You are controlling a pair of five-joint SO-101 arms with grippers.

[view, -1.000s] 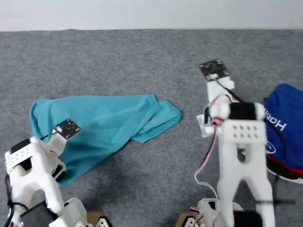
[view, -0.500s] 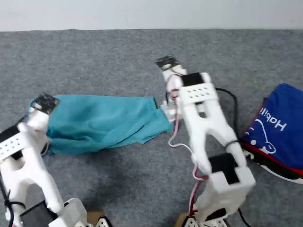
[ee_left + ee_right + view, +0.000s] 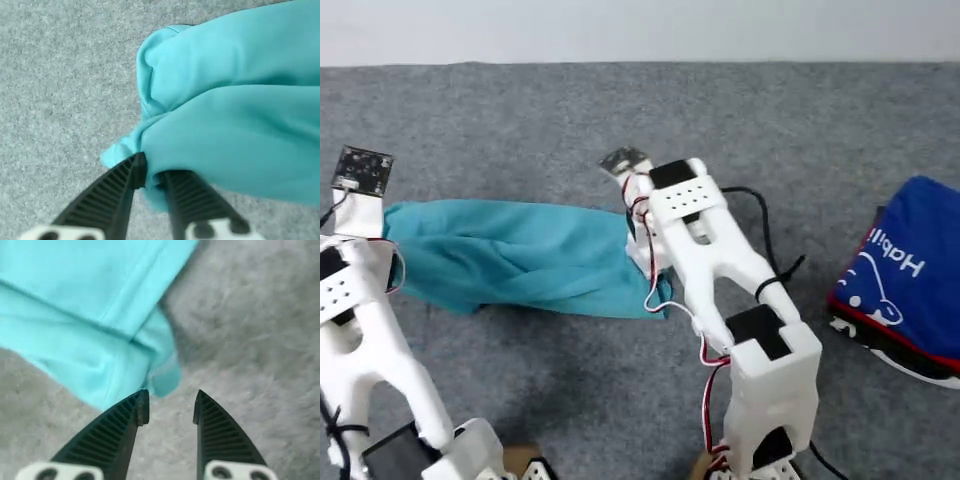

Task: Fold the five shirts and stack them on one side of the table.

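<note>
Teal shirt (image 3: 520, 262) bunched lengthwise across grey table (image 3: 520, 120), left gripper (image 3: 152, 175) clamped on one end, right gripper (image 3: 171, 402) with jaws parted and empty, positioned just beside the opposite corner

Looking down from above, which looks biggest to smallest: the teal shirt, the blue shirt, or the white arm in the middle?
Largest: teal shirt and right arm look about alike. The arm is nearer the camera, so I won't rank them.
Smallest: blue shirt, cut off by the picture's edge.
</note>
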